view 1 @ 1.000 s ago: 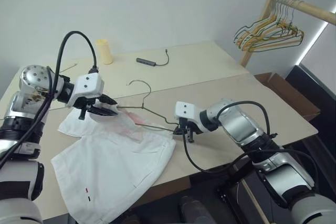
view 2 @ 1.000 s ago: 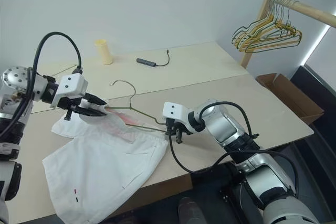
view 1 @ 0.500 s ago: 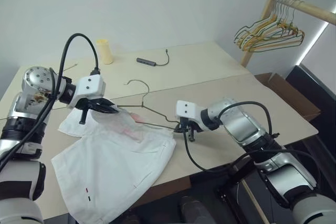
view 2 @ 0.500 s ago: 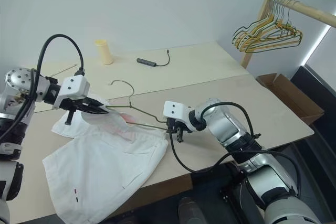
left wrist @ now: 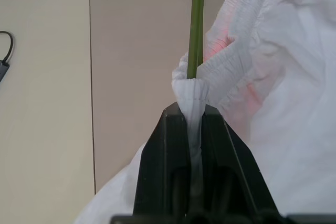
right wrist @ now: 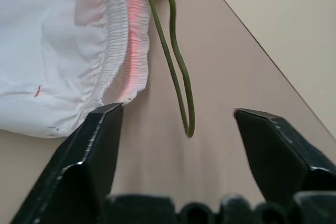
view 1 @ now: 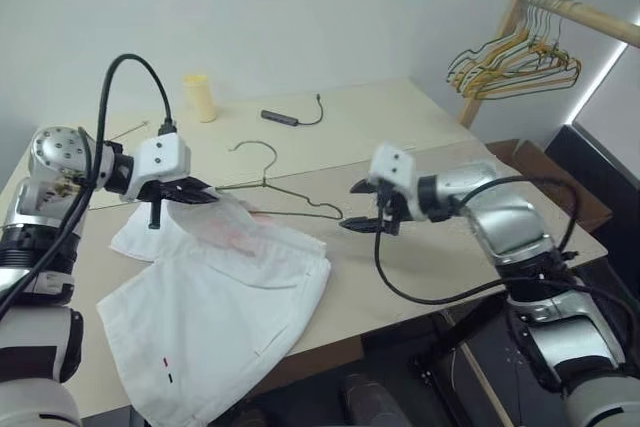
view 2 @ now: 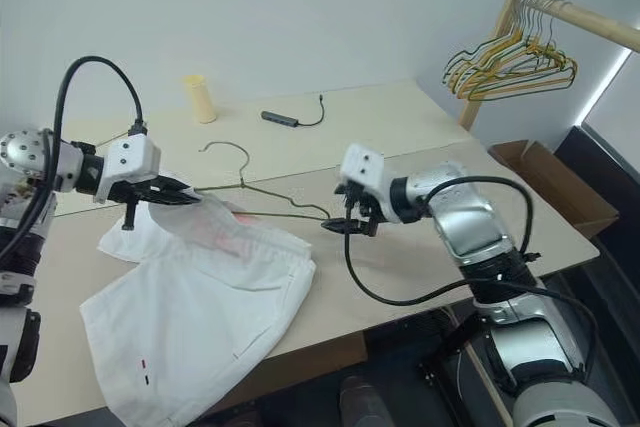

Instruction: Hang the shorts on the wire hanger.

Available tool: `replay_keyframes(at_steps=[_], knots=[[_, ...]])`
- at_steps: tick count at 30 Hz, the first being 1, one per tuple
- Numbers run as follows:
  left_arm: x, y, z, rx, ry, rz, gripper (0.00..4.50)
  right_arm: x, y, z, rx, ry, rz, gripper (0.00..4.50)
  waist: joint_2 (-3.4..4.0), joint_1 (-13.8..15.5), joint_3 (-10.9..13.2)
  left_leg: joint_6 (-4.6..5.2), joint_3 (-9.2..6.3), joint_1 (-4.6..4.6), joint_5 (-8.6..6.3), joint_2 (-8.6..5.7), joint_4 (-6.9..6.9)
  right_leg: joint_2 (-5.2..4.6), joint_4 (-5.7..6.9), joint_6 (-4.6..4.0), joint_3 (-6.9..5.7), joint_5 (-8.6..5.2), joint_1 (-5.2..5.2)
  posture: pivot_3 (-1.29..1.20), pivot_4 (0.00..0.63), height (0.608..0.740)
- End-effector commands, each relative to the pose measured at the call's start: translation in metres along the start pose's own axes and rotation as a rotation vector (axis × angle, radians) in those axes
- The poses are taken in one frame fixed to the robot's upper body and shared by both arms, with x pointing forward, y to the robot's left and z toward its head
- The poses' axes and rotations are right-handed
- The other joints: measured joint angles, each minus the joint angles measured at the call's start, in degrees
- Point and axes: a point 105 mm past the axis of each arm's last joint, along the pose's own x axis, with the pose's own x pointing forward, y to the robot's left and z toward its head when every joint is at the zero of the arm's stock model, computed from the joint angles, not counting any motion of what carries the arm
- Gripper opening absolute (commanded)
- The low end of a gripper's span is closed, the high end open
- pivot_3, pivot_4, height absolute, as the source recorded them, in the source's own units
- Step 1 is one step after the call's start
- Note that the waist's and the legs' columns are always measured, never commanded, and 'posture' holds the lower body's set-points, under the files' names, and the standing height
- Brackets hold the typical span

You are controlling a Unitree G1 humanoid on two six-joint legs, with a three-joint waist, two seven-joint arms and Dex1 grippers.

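The white shorts lie spread on the table, their gathered waistband with a pink smudge lifted at the left. My left gripper is shut on a fold of that waistband. The wire hanger comes out of the pinched fold and runs right across the table, hook pointing away. My right gripper hovers just past the hanger's right end, open, with nothing between its fingers.
A yellow cup and a dark adapter with cable sit at the back of the table. A wooden rack with bunched coloured hangers stands at the right, with a cardboard box beside the table's edge.
My right gripper has let go of the hanger's right end, opened wide and risen up and to the right. The hanger has shifted slightly toward the back of the table. My left gripper keeps its hold.
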Motion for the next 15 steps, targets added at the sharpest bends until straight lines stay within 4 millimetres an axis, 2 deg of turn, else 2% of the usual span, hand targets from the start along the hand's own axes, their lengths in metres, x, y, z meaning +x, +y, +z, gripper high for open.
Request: replay_keyframes(at_steps=[1,4,9,15], knots=[[-0.014,0.011,0.009,0.027,-0.042,0.083,0.00,-0.017,0.012,0.009,0.208,-0.067,0.063,4.32,0.00,-0.1,0.0,0.00,0.00,0.00,0.00,0.01,0.00,0.01,0.00,0.00,0.00,0.00,0.00,-0.24,0.000,0.740],[-0.014,0.011,0.010,0.027,-0.044,0.086,0.00,-0.012,0.027,0.006,0.335,-0.091,0.107,4.32,-0.01,-0.3,0.0,0.00,0.00,0.00,0.00,0.03,-0.01,0.02,-0.01,0.00,-0.01,0.00,-0.01,-0.24,0.000,0.740],[-0.014,0.011,0.011,0.031,-0.047,0.088,0.00,0.017,0.037,-0.019,0.554,-0.001,0.076,4.32,-0.01,-1.3,0.0,0.00,0.00,0.00,0.00,0.03,0.01,0.01,0.05,0.00,0.02,0.00,0.00,-0.24,0.000,0.740],[-0.014,0.010,0.011,0.034,-0.048,0.096,0.00,0.044,0.055,-0.035,0.695,0.021,0.104,4.32,0.00,-1.4,0.0,0.01,-0.02,-0.09,0.00,0.01,0.00,0.00,0.03,0.00,0.02,0.00,-0.07,-0.22,0.000,0.740]])
